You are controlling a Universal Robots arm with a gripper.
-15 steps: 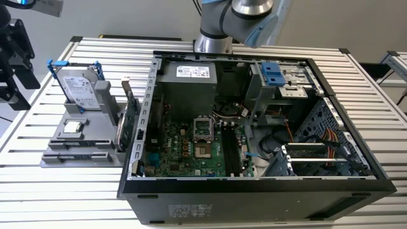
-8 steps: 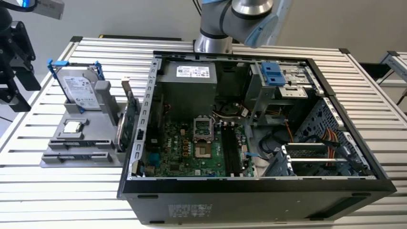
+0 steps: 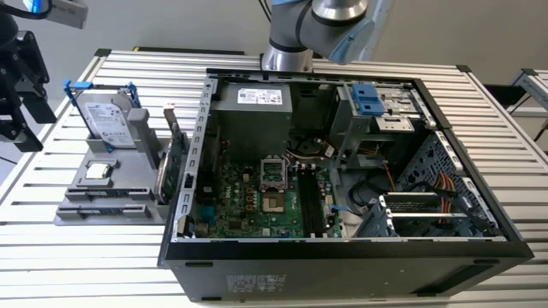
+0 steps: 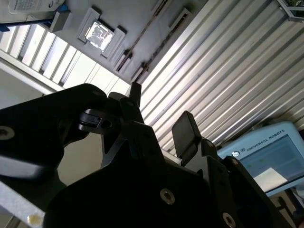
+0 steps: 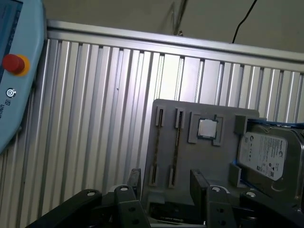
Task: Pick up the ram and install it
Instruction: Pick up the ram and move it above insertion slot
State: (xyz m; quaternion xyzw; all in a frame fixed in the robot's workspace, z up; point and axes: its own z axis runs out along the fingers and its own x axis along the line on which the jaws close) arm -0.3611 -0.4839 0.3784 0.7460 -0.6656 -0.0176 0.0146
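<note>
While fingers [image 5: 197, 183] gape, ram [image 5: 176, 145] in tray [image 5: 166, 108].

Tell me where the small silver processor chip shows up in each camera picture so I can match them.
Exterior view: the processor chip sits on the grey tray, at the exterior view's left of the computer case.
First wrist view: it sits in its tray recess, beside the hard drive.
Second wrist view: it is the bright square near the hard drive.
Shared landmark: the hard drive on the same tray.

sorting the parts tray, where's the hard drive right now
On the exterior view's left, the hard drive sits in the grey tray beside the open computer case, next to the small silver chip.
</note>
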